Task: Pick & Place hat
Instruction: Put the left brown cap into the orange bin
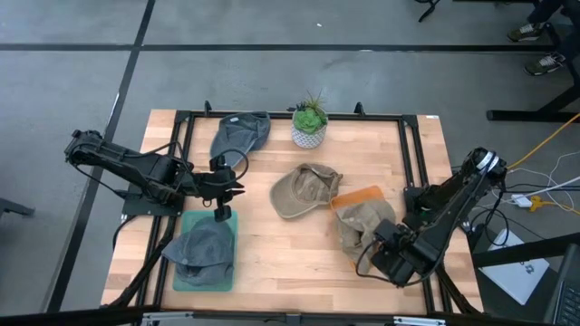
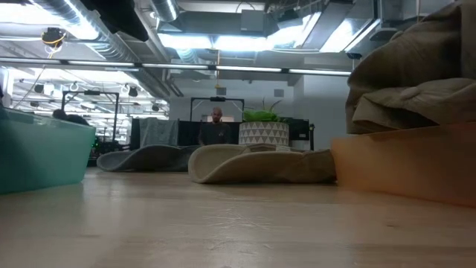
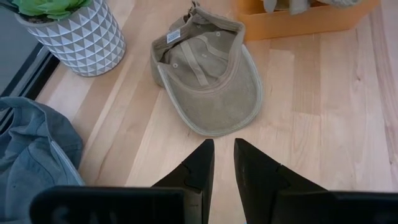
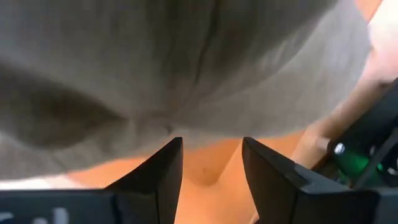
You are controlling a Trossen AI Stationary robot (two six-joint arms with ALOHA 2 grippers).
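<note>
A tan hat lies upside down on its crown at the table's middle; it also shows in the left wrist view and the low view. A second tan hat lies in an orange tray. A grey hat lies on a teal tray, and another grey hat lies at the far edge. My left gripper hovers between the teal tray and the upside-down hat, its fingers a narrow gap apart and empty. My right gripper is open, close against the tan hat in the orange tray.
A potted plant in a white patterned pot stands at the far middle, beside the far grey hat. A black frame runs around the table top. Bare wood lies between the two trays toward the near edge.
</note>
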